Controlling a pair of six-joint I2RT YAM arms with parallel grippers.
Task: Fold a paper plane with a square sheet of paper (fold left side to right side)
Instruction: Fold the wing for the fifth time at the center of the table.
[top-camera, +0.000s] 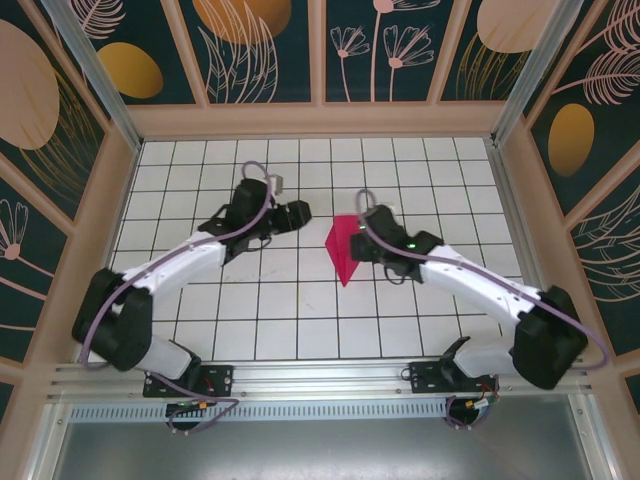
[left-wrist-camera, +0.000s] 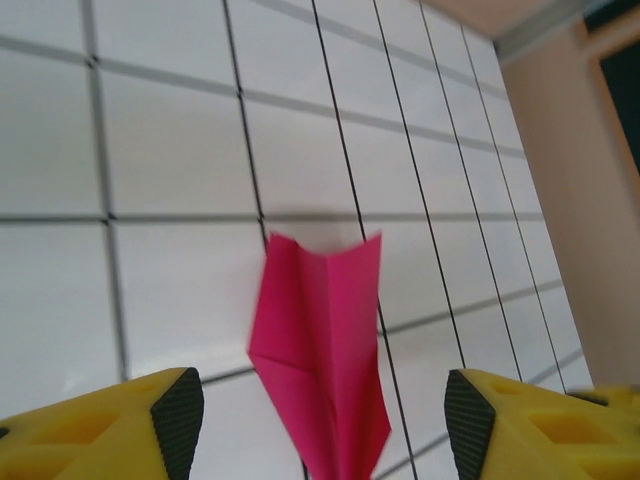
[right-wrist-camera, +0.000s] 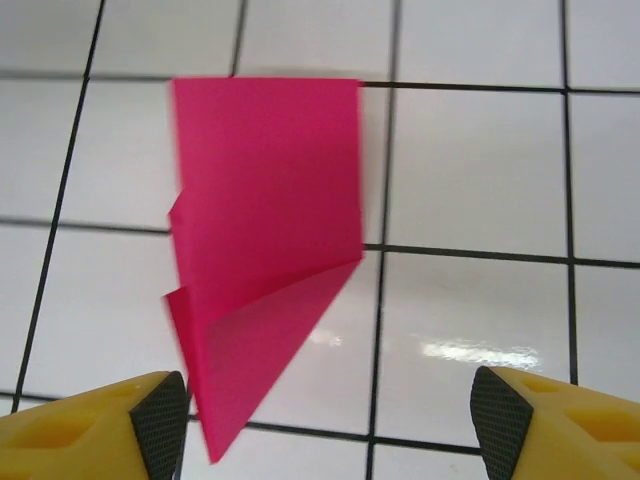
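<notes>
1. White tiled bench (top-camera: 300, 320), ruled with a dark grid, sits inside an enclosure of leaf-patterned panels (top-camera: 260, 40).
2. Reaching inward from the near edge, the left arm (top-camera: 180, 265) and the right arm (top-camera: 480, 285) both angle toward the middle of the bench.
3. On the left side, the left end effector (top-camera: 300, 213) has its yellow fingers (left-wrist-camera: 100, 430) spread wide and grips nothing.
4. Opposite it, the right end effector (top-camera: 362, 225) is also spread wide and empty, its black pads (right-wrist-camera: 160, 415) well apart.
5. Between the two lies the magenta paper plane (top-camera: 345, 248), flat on the bench, with its point toward the near edge, its blunt end away and creases running lengthwise. In both wrist views it lies ahead of the open fingers.
</notes>
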